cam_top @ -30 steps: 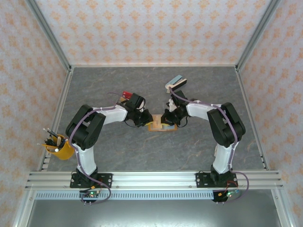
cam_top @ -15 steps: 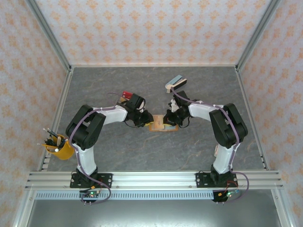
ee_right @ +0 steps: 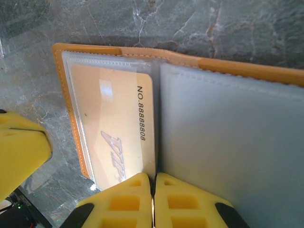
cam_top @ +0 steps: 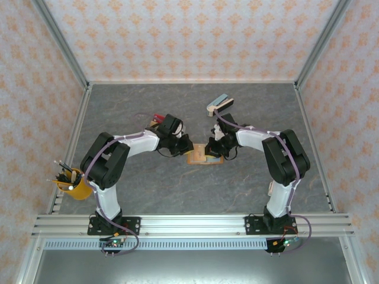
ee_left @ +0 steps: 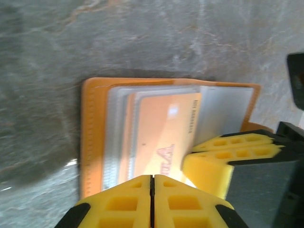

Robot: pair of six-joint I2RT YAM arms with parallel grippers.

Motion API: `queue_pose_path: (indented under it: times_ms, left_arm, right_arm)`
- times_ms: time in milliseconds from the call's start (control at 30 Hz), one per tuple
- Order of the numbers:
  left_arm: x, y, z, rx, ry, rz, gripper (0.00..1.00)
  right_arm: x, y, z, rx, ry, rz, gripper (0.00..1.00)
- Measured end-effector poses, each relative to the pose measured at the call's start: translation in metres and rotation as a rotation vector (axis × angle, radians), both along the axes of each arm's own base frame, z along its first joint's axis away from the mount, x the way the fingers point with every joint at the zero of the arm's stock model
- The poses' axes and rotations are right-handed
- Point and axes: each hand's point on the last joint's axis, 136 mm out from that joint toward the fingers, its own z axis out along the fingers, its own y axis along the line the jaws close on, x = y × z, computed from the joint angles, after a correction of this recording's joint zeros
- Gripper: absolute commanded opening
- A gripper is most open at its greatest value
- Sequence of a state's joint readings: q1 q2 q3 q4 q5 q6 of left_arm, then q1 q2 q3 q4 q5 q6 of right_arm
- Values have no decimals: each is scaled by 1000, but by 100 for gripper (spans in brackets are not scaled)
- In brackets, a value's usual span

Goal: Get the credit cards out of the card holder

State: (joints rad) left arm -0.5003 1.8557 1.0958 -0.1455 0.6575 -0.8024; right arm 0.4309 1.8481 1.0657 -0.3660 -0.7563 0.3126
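right tool (ee_right: 153, 178), closed, touches open card holder (ee_right: 228, 142).

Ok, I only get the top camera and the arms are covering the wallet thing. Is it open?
Observer: Yes. The right wrist view shows the card holder lying open on the table, grey inside facing up.
Operator: Is there a card in it?
Observer: An orange card sits inside a clear sleeve on one half, not pulled out.
Operator: Are the pinchers open?
Observer: No. The right gripper is shut at the holder's fold, and the left gripper is shut over the card's edge.
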Motion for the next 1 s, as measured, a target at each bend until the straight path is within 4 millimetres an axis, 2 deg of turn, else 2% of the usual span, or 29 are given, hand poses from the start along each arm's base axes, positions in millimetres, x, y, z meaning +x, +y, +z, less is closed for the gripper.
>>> queue_pose_path:
  times_ms: [133,300,633,733,900,1000]
  left_arm:
    - [4,-8,3,-10,-10,-13,7]
    - [-1,-7,-23,21,46,-30,6]
    - [2,-5,-23,32,38,-29,13]
    - [2,-5,-23,35,37,-28,17]
    - [2,-5,-23,34,37,-27,17]
    - [2,-5,-23,34,37,-27,16]
  right_arm:
    - [0,0,0,0,-1,1,10]
    - [0,-1,-1,-5,-8,8,11]
    - [0,-3,0,2,-29,22,5]
    - [-1,-10,0,13,-30,6,2]
    - [-1,-25,-3,18,-13,-33,3]
    - [-1,-24,-1,36,-17,-33,9]
